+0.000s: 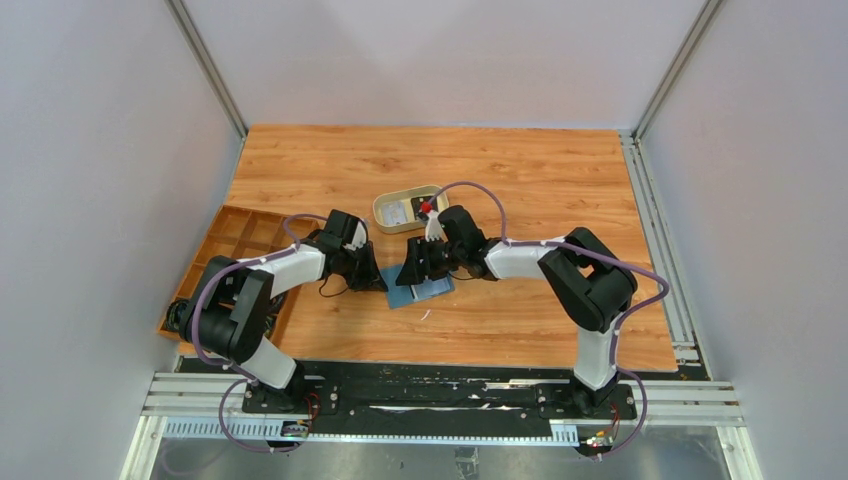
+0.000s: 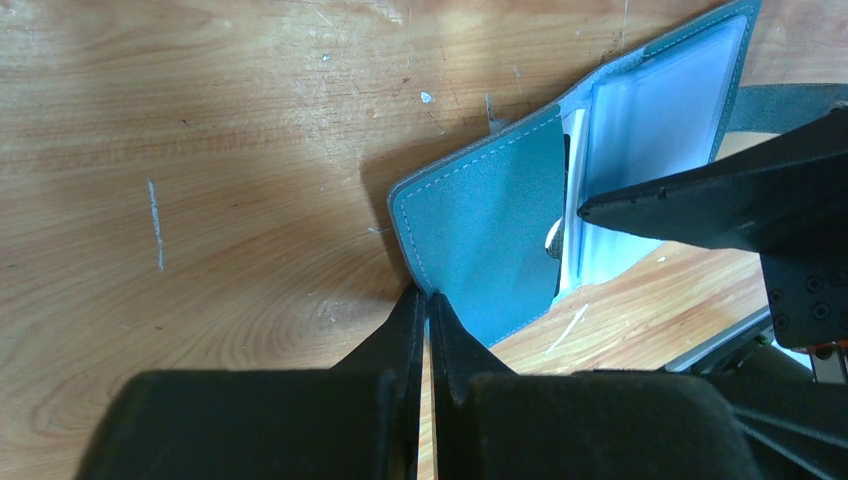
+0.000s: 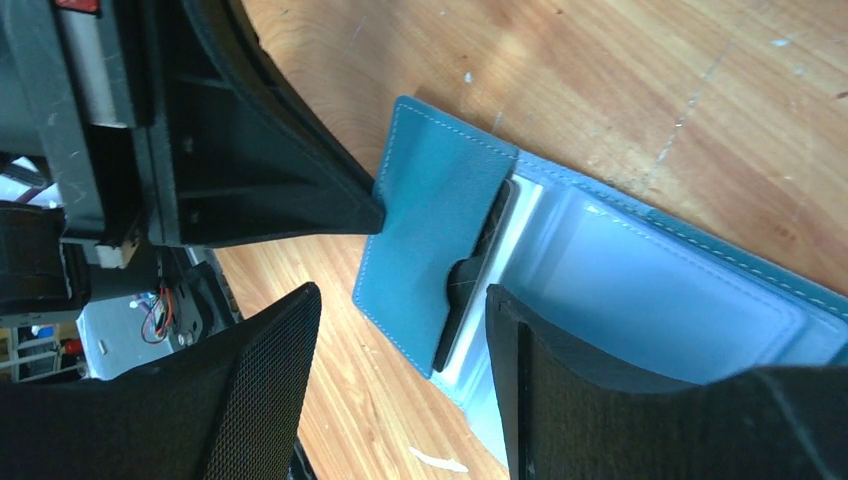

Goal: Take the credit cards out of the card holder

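The teal card holder (image 1: 417,291) lies open on the wooden table between both grippers. My left gripper (image 2: 428,296) is shut on the edge of its teal flap (image 2: 490,235) and holds that flap raised. The pale inner pockets (image 2: 665,100) are exposed. A thin whitish card edge (image 2: 574,190) shows in the fold behind the flap. My right gripper (image 3: 400,350) is open over the holder. One of its fingers (image 3: 600,385) is above the pale pocket (image 3: 660,290), and the other (image 3: 240,400) is outside the flap (image 3: 435,225). Its tip (image 2: 600,210) reaches the fold.
A beige oval tray (image 1: 383,208) with something pale inside stands just behind the holder. A wooden compartment box (image 1: 232,238) sits at the table's left edge under the left arm. White walls enclose three sides.
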